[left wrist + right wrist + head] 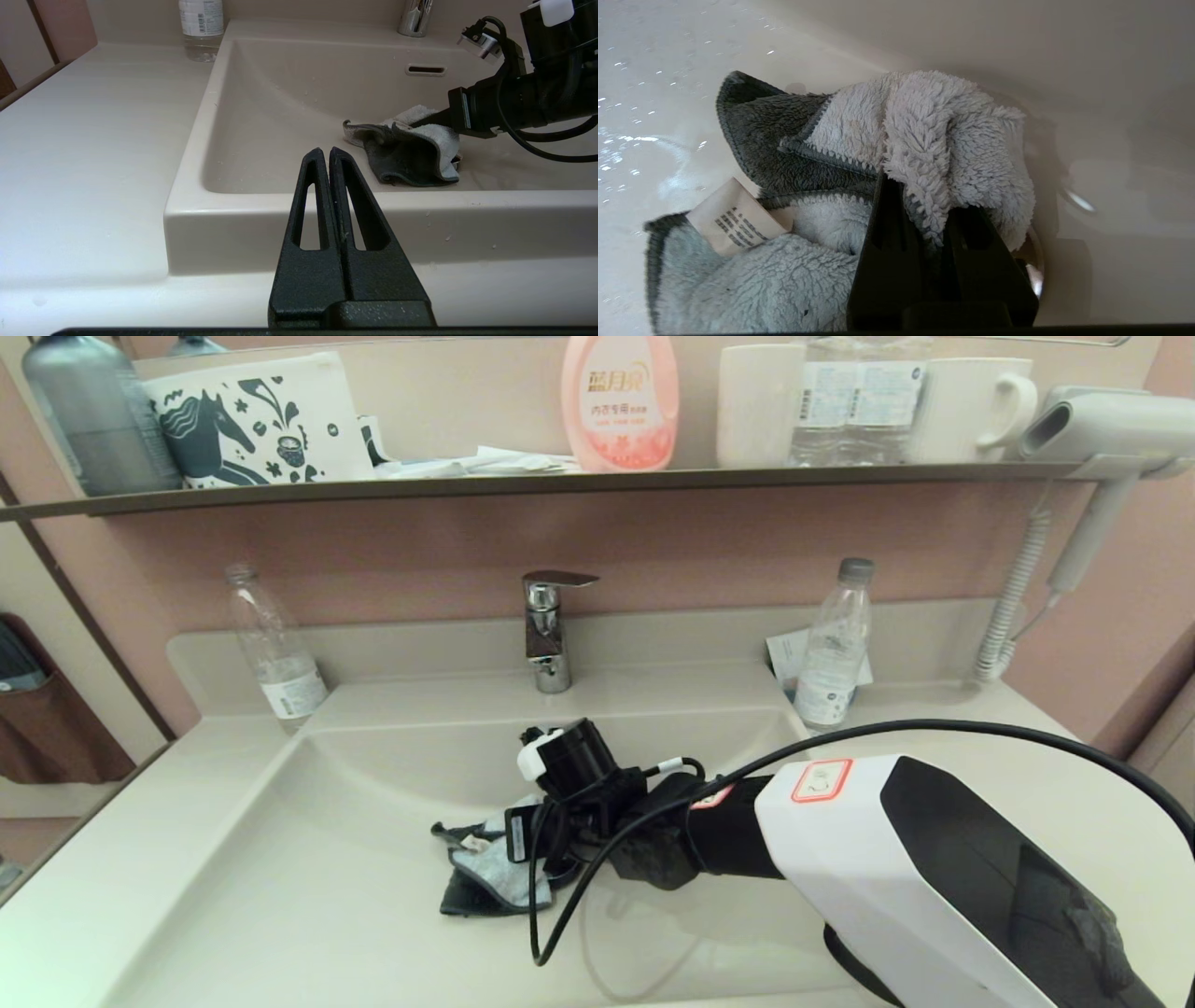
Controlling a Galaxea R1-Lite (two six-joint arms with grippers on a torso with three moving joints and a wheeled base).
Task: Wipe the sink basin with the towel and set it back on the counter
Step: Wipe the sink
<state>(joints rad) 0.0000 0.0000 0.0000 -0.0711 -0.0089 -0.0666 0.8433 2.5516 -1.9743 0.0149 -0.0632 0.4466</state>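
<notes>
Right pincer (931, 219) is pinching the towel (499, 873) down on the basin (280, 859) floor near its middle, cloth trailing toward the robot's left, while the left pincer (325, 156), pressed together, hangs off the front rim, so the wiping falls to the right arm.

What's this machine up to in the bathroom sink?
It's wiping the sink basin. The right tool is shut on a small towel, pale on one face and dark grey on the other, and holds it bunched against the basin floor near the drain. Water droplets dot the basin. The left tool is shut, holds nothing and hangs just outside the basin's front edge. The towel isn't back on the counter yet.
</notes>
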